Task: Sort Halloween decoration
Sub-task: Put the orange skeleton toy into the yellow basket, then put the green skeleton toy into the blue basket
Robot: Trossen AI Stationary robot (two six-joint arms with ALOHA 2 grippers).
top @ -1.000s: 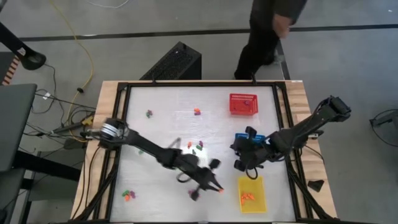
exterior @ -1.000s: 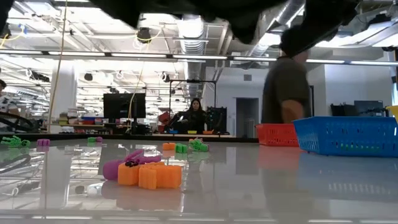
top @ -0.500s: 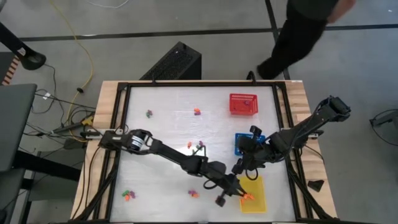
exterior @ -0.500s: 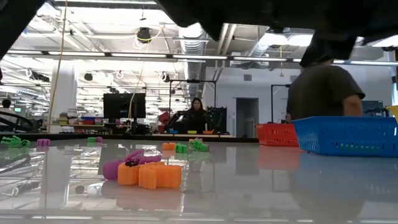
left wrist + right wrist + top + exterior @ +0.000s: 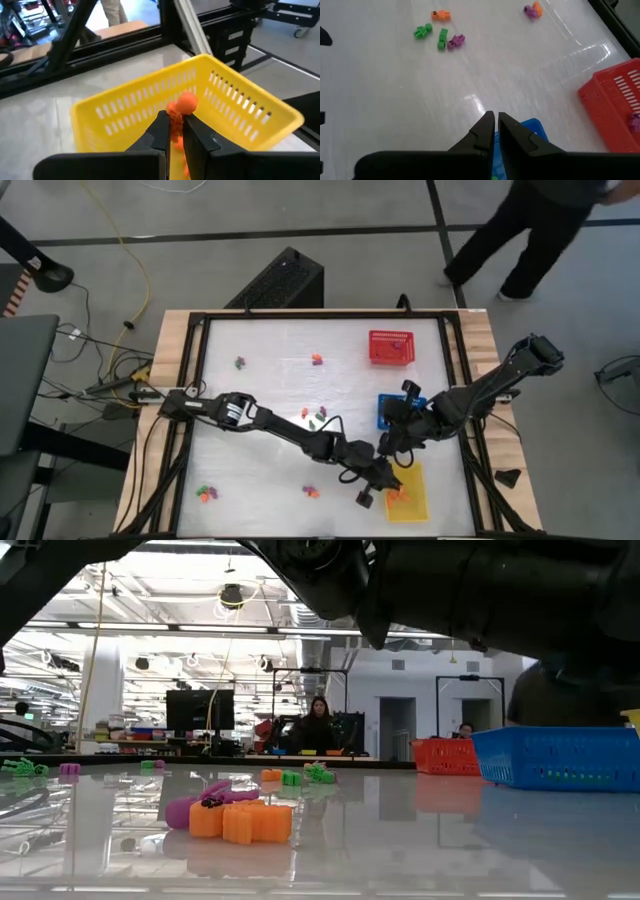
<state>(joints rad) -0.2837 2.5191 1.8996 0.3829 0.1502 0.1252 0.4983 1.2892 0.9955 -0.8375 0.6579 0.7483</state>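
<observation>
Your left gripper over yellow basket, jaws pinching orange trinket. Your right gripper above blue basket, jaws closed, empty.

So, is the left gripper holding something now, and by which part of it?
Yes. The left gripper pinches an orange trinket by its lower body, round head above the fingertips, over the yellow basket.

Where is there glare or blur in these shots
Low view: the glossy white table mirrors the ceiling lights, and dark blurred arm parts fill the top. Right wrist view: a bright glare streak crosses the table beside the red mesh basket. Left wrist view: background soft.
</observation>
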